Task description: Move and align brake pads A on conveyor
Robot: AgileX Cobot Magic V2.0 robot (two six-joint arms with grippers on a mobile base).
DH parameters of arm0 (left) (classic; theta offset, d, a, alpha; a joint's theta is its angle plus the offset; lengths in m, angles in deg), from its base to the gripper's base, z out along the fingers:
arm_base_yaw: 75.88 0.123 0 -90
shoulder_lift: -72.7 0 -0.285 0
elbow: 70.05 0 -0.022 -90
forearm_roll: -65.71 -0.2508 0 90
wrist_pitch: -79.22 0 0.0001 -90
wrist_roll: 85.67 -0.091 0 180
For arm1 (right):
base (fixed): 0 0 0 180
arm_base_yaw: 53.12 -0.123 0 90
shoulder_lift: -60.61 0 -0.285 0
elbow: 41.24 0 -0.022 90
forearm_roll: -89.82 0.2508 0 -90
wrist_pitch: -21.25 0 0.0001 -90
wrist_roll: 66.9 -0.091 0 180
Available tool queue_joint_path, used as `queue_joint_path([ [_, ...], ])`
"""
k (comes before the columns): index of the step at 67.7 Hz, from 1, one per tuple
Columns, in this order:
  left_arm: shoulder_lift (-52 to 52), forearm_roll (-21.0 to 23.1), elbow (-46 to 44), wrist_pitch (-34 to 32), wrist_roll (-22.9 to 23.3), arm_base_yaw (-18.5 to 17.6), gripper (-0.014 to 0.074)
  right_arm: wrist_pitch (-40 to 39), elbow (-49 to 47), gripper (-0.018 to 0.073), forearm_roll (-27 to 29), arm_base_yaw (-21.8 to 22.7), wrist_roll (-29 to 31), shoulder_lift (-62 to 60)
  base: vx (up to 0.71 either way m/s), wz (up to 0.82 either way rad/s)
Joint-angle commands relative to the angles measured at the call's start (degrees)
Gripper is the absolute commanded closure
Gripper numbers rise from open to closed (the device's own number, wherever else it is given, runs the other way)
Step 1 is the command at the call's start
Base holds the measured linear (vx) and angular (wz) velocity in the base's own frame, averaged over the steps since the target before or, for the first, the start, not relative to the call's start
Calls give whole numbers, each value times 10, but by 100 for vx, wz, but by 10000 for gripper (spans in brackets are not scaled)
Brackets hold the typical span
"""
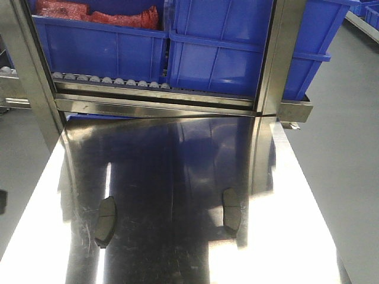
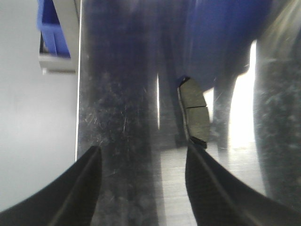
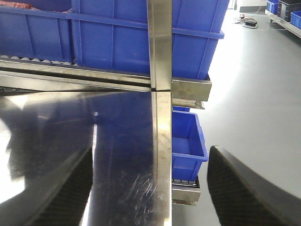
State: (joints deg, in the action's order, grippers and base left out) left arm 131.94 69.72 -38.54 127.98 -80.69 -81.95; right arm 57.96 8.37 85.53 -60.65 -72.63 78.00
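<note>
Two brake pads A (image 1: 106, 222) flat on steel counter (image 1: 177, 165), well apart; second pad (image 1: 231, 211) to right. Left end effector (image 2: 143, 188) wide open, empty, one pad (image 2: 195, 110) just ahead, blurred, likely untouched. Right end effector (image 3: 155, 197) wide open, empty. Pads judged stiff, dense, slick on steel; pinch across narrow width, mid-length.

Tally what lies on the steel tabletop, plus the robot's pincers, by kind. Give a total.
Brake pads: 2
Pincers: 2, the left pincer and the right pincer, both open and holding nothing
Total: 4
</note>
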Motion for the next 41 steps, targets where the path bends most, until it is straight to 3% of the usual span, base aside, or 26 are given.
queue_joint_path([
  [1, 70, 10, -45, -35, -6, -3, 219, -42, -14, 72, -6, 1, 0, 8, 0, 0],
  [13, 190, 61, -99, -36, -61, -20, 216, -42, -14, 72, -6, 1, 0, 8, 0, 0],
  [27, 298, 62, -140, -61, -58, -67, 216, -42, -14, 72, -6, 1, 0, 8, 0, 0],
  [41, 381, 62, -162, -79, -26, -100, 196, -41, -14, 72, -6, 1, 0, 8, 0, 0],
])
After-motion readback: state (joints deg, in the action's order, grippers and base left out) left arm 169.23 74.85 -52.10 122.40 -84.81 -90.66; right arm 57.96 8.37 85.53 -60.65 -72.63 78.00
